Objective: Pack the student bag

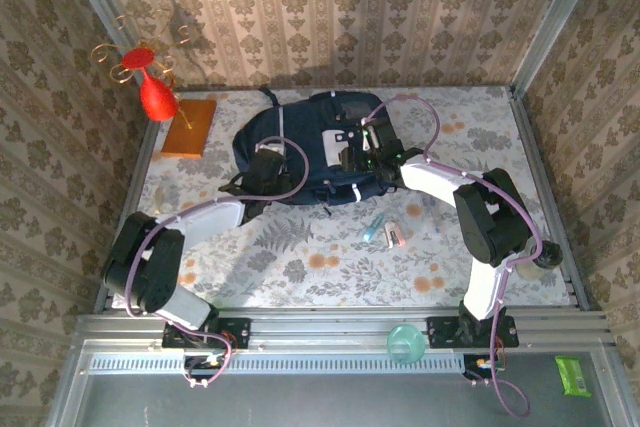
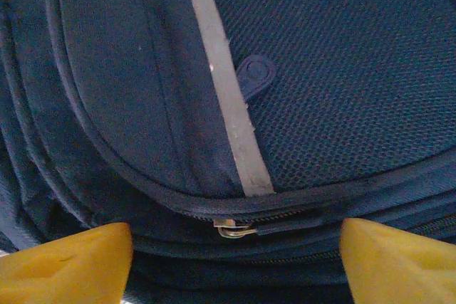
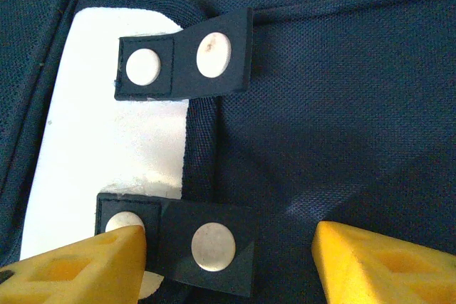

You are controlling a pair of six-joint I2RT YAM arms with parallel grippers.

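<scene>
Big dark navy fabric backpack [image 1: 300, 142] lies flat on the floral desk [image 1: 300, 267], toward the back. Mesh weave, pale reflective stripe [image 2: 228, 105], metal zipper pull [image 2: 235, 231], white front patch [image 3: 107, 140] with black snap tabs [image 3: 185, 55]. Over it, the left tool [image 2: 235, 247] and right tool [image 3: 229, 247] are both spread wide, gripping nothing.

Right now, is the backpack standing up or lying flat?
Lying flat: the student bag rests on the table, its white front patch facing up toward the overhead camera.
</scene>
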